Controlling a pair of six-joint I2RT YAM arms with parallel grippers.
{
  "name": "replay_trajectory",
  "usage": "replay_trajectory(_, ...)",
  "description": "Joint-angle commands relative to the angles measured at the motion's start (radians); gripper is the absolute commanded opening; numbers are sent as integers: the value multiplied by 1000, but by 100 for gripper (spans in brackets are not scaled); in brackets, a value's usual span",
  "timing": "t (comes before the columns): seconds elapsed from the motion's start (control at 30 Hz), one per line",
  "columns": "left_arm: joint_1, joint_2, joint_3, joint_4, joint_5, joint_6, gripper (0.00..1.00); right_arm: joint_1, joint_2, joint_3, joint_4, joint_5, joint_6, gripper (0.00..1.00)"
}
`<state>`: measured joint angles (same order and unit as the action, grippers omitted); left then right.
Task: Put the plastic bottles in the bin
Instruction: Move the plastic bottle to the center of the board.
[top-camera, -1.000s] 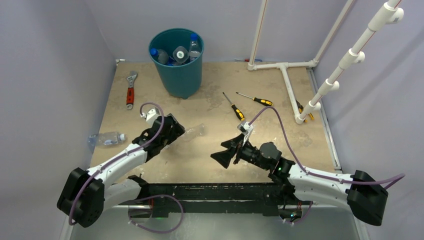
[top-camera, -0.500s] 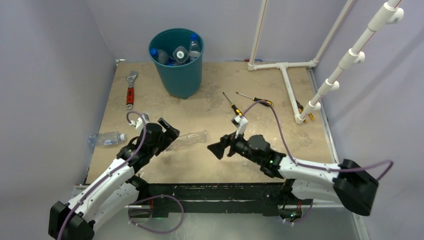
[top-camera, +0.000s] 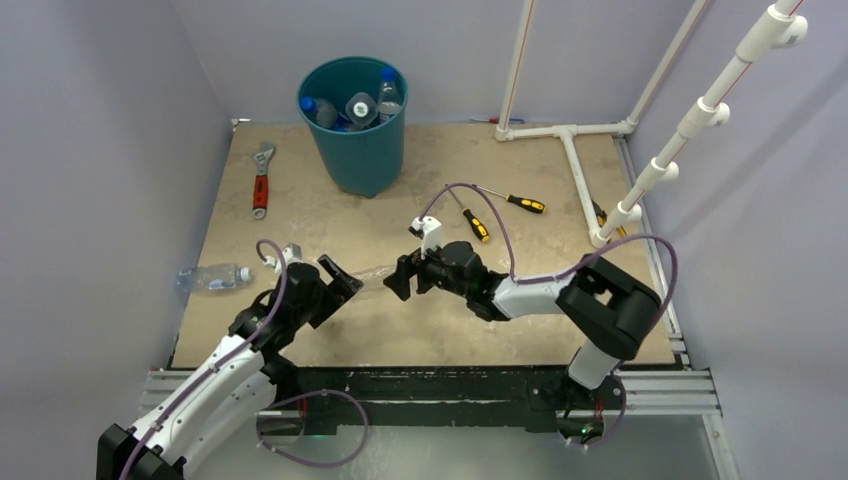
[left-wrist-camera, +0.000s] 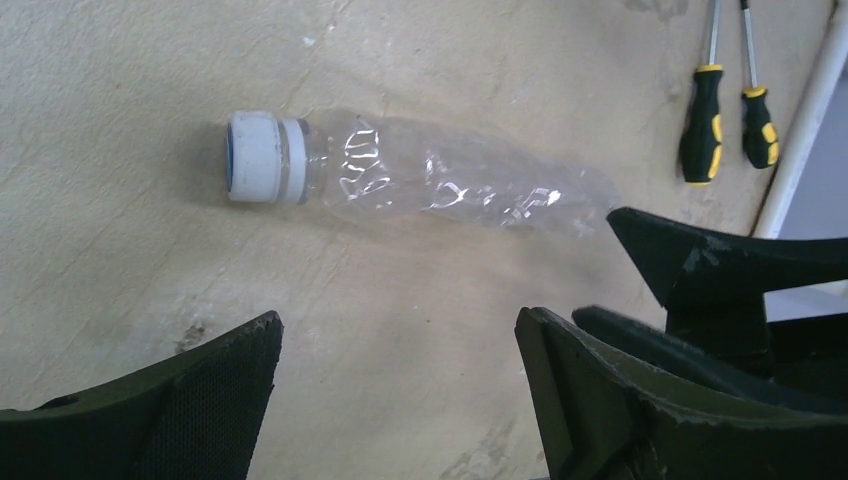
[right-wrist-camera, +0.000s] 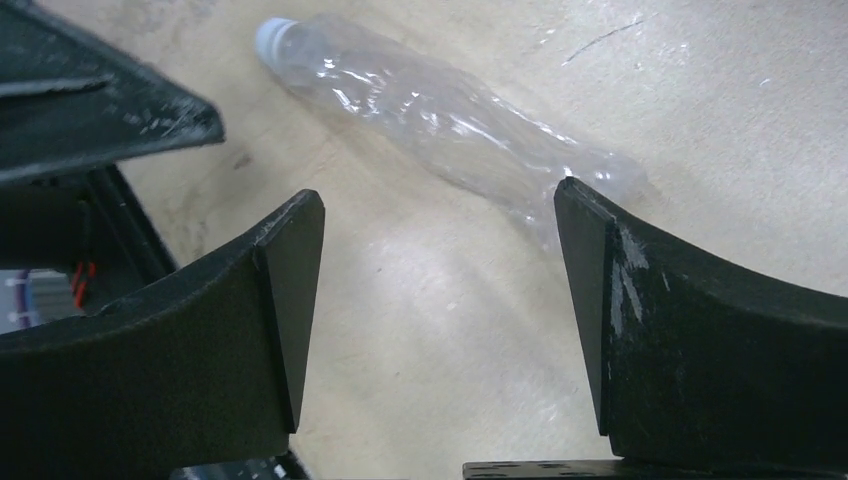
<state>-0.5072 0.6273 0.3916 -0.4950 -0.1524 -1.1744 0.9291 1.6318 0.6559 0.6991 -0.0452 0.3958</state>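
Crushed clear plastic bottle w/ white cap (left-wrist-camera: 430, 180) lies flat on tan counter (top-camera: 300, 215), btwn the two arms. Left gripper (left-wrist-camera: 398, 330) & right gripper (right-wrist-camera: 440, 205) face it from opposite ends, both spread wide, nothing held. Round teal bin (top-camera: 355, 150) at back w/ several bottles inside (top-camera: 360, 105). Blue-labelled bottle (top-camera: 212, 277) lies at counter's left edge.

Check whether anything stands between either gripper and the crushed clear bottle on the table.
Nothing visible does. The crushed bottle lies flat on the table, directly ahead of the left gripper and the right gripper, both open.
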Motion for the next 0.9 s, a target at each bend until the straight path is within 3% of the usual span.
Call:
replay_trajectory(0.0,-5,2,-40,36,-2,-22,86,-39,86,67,88,-74,6,83)
replay_trajectory(0.2,-4,27,-68,84,-7,-5,85,-41,138,56,124,-137,29,82)
replay_trajectory(0.47,-5,71,-90,157,-36,-1,84,-39,64,-66,183,-177,68,78)
replay_trajectory(0.87,-4,272,-79,335,-70,18,82,20,-10,-187,243,-266,141,75)
